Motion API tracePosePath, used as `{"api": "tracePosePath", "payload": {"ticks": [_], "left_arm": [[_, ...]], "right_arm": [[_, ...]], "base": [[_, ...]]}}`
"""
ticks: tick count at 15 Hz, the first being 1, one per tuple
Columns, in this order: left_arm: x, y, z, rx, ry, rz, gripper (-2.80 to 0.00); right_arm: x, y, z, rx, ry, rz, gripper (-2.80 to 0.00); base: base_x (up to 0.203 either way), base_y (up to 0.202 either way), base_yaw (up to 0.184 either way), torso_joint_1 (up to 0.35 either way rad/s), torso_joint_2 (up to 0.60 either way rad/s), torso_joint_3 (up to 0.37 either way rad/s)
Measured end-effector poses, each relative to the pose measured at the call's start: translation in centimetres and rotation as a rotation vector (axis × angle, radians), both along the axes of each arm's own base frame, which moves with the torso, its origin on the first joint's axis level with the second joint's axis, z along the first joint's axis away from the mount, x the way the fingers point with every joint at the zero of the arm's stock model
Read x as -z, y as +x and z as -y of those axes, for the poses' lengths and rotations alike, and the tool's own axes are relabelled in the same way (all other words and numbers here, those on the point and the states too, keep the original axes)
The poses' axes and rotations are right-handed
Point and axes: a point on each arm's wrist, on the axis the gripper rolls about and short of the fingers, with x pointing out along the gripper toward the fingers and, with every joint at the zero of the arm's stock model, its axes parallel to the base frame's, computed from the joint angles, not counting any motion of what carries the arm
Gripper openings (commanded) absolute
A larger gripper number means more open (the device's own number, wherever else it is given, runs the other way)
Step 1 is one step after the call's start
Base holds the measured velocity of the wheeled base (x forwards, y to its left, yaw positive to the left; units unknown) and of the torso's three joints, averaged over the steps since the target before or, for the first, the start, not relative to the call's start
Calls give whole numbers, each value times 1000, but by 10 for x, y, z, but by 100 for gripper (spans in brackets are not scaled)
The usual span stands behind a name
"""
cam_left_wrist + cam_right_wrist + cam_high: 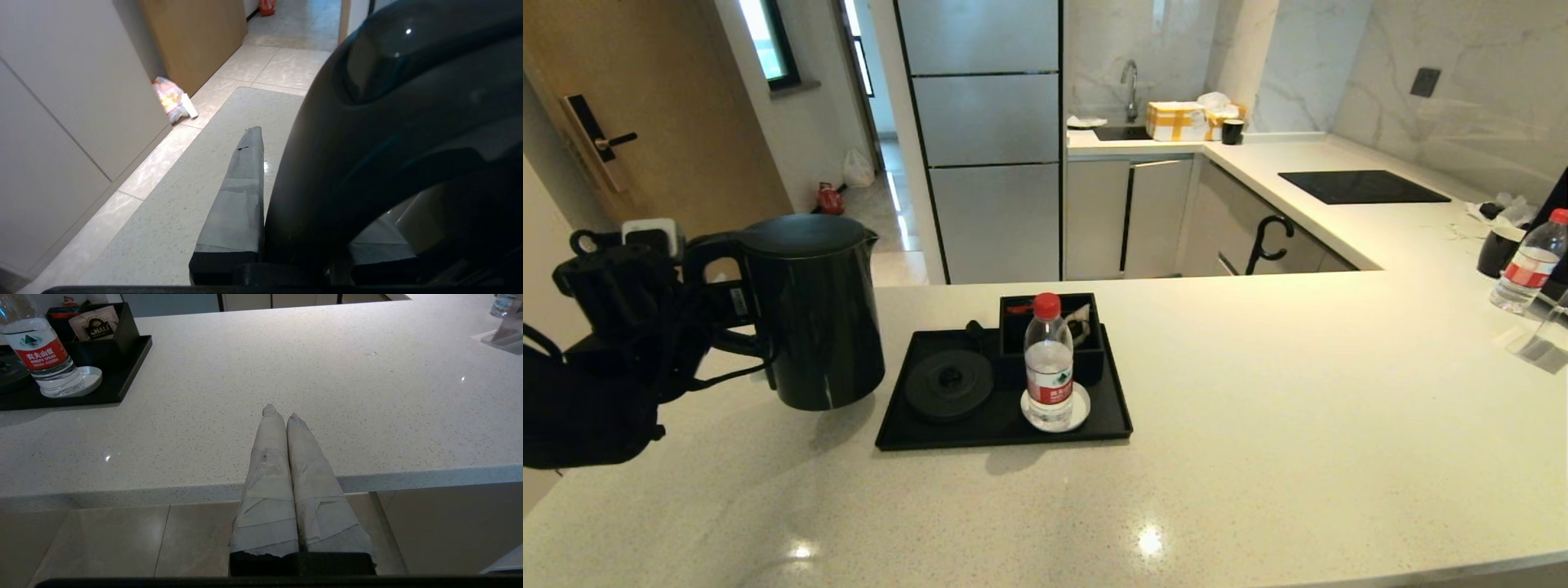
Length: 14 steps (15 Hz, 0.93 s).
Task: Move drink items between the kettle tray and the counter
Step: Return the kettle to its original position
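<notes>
The tall black kettle (817,310) is at the counter (1258,392) just left of the kettle tray (1005,429); I cannot tell whether its bottom touches the stone. My left gripper (715,302) is shut on its loop handle (327,163), with one taped finger (245,171) against the handle's outer side. The round kettle base (948,384) on the tray is bare. A clear water bottle (1048,363) with a red cap stands on the white coaster (1082,408), in front of the compartment box (1010,327). My right gripper (282,412) is shut and empty over the counter's front edge, out of the head view.
A second red-capped bottle (1529,261) and a black mug (1499,249) stand at the far right of the counter. The black cooktop (1364,186) lies further back on the right. The box holds tea sachets (94,322).
</notes>
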Motion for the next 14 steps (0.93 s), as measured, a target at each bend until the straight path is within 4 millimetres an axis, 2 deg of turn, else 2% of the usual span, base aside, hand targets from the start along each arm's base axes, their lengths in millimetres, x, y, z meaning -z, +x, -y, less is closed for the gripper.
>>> {"api": "tracePosePath", "payload": {"ticks": [2, 5, 7, 9, 11, 14], "left_arm": [[-9, -1, 11, 32, -22, -13, -280], [-29, -6, 54, 170, -43, -66, -280], [-35, -9, 62, 198, -42, -79, -280], [-43, -8, 80, 281, -45, -89, -280], [-43, -4, 94, 344, -47, -108, -280], [-39, 0, 98, 351, -46, -121, -280]], "right_arm": [[0, 0, 0, 0, 0, 0, -280], [0, 0, 0, -1, 0, 0, -280], [0, 0, 0, 0, 0, 0, -280], [0, 0, 0, 1, 0, 0, -280], [0, 0, 0, 0, 0, 0, -280], [0, 0, 0, 1, 0, 0, -280]], "base": [[0, 0, 0, 0, 0, 0], [0, 0, 0, 0, 0, 0], [0, 0, 0, 0, 0, 0], [0, 0, 0, 0, 0, 0], [0, 0, 0, 0, 0, 0], [0, 0, 0, 0, 0, 0]]}}
